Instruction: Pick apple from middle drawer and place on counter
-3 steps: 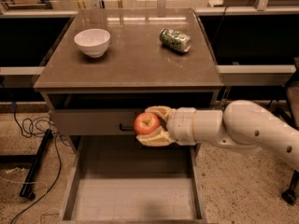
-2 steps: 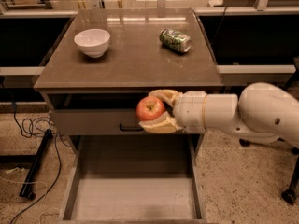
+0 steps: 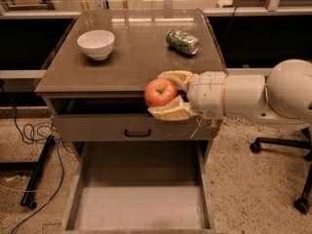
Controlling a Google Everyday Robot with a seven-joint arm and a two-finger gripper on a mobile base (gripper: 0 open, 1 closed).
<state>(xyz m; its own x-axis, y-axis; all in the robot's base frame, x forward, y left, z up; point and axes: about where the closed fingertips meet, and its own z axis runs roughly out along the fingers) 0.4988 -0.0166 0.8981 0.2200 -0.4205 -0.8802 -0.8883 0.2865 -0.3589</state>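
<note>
Camera view: it looks down on the front of a drawer cabinet; the arm comes in from the right side
Task so far: the apple is out of the drawer and lifted, so I judge the picking as done; what is left is to carry it over the top, set it down and let it go
Black cables [image 3: 29, 135]: they lie on the speckled floor at the far left, well apart from the work
Round white bowl [image 3: 96, 44]: it stands upright on the left part of the top; as far as I can see, nothing is inside
Smooth grey-brown counter [image 3: 136, 65]: it carries only the bowl and the can; there is bare surface between them and the front edge
Wide grey-brown middle drawer [image 3: 139, 199]: it is pulled out at the bottom; its flat floor shows nothing in it
Small round red-orange apple [image 3: 160, 92]: it is in the air at the height of the counter's front edge, above the drawer, not resting on anything
Beige two-finger gripper [image 3: 165, 94]: one finger is above the apple and one below, pinching it; it is at the front edge, right of the middle
Green drink can [image 3: 182, 41]: it lies on its side on the right part of the top; whether it is opened I cannot tell
White arm [image 3: 253, 101]: thick and rounded; it reaches left from the right border
</note>
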